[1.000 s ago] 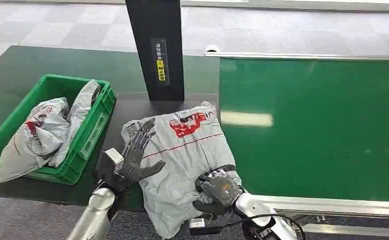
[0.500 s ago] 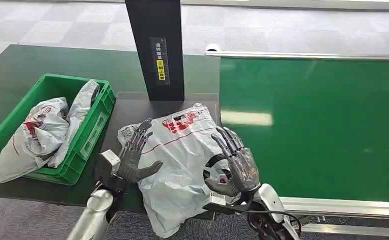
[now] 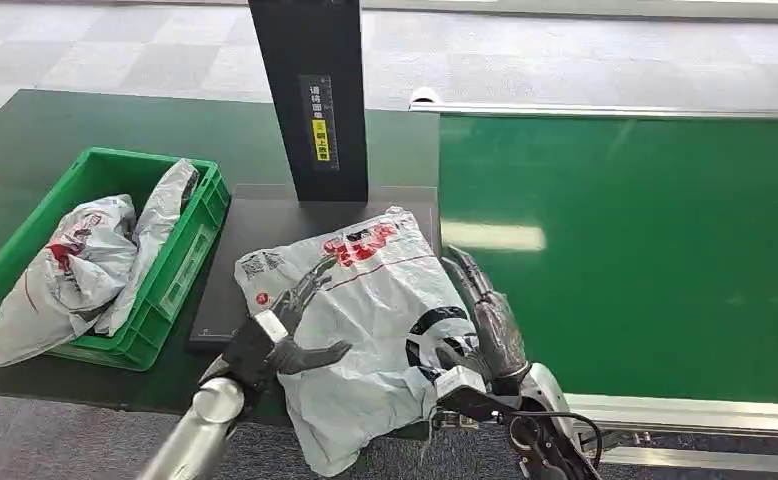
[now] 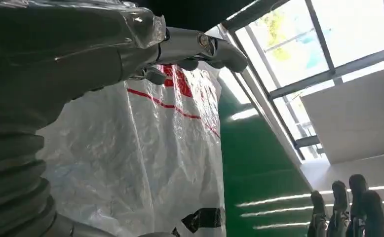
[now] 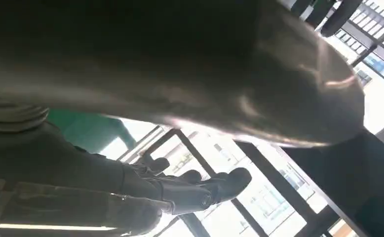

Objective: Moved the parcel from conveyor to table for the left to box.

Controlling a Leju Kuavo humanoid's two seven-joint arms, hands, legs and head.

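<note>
Far side blocked by black post (image 3: 310,100). Left route bounded by green crate (image 3: 180,262), half filled with bags (image 3: 85,265). Open belt (image 3: 625,250) offered on right; bare worktop (image 3: 35,130) far left.

Daylight is pouring through the windows (image 4: 298,54) beyond the conveyor (image 3: 625,250), glaring off its green belt, while the right hand (image 5: 180,187) is looming dark and blurred.

Parcel-sorting hall: green conveyor belt (image 3: 625,250) right, dark table (image 3: 25,140) left with green crate (image 3: 180,265) of bagged parcels (image 3: 75,265), grey tiled floor (image 3: 115,45).
</note>
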